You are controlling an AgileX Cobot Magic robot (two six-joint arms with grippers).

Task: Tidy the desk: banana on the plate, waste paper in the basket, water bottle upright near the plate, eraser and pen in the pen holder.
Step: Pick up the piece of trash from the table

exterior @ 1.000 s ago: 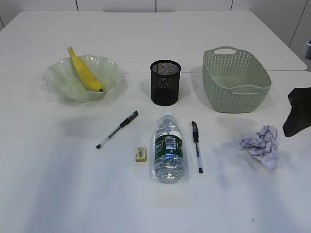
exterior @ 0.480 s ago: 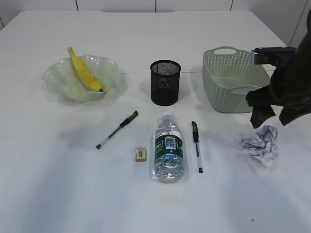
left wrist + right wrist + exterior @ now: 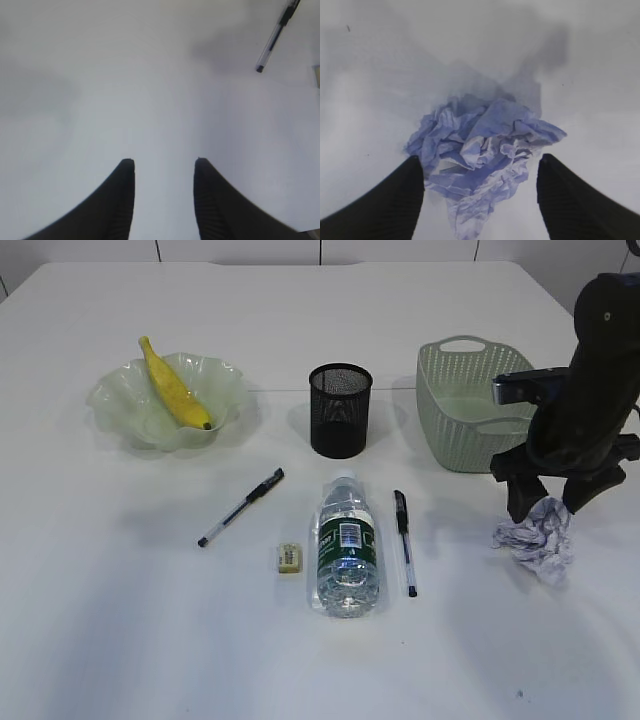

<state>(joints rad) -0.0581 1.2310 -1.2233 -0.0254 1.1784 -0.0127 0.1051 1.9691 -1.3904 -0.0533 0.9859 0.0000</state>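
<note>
Crumpled bluish-white waste paper lies on the counter at far right, just in front of the basket. Right gripper is poised directly over it, jaws apart. In the right wrist view the wad sits between the two fingers, a small gap showing only beside the right one; neither finger can be seen touching paper. In the exterior view the same gripper has its tips at the wad's upper edge.

Key relation: the paper is centred under the jaws and a little forward of the tips. The wad has no strong long axis; it is an irregular lump, somewhat wider across the jaw line. The opening does not quite span it.

Judgement: the next move is a short descent and close, then a lift toward the basket, which lies just beyond the wad. The right arm is clearly the nearer one. Risk: loose folds may pull free if the jaws catch only the top.

Left gripper: jaws apart, nothing between them, over bare counter; one pen lies well off toward its upper right.

Other items:
- banana on the plate
- water bottle on its side, cap toward the pen holder
- eraser just left of the bottle
- second pen just right of it
</note>
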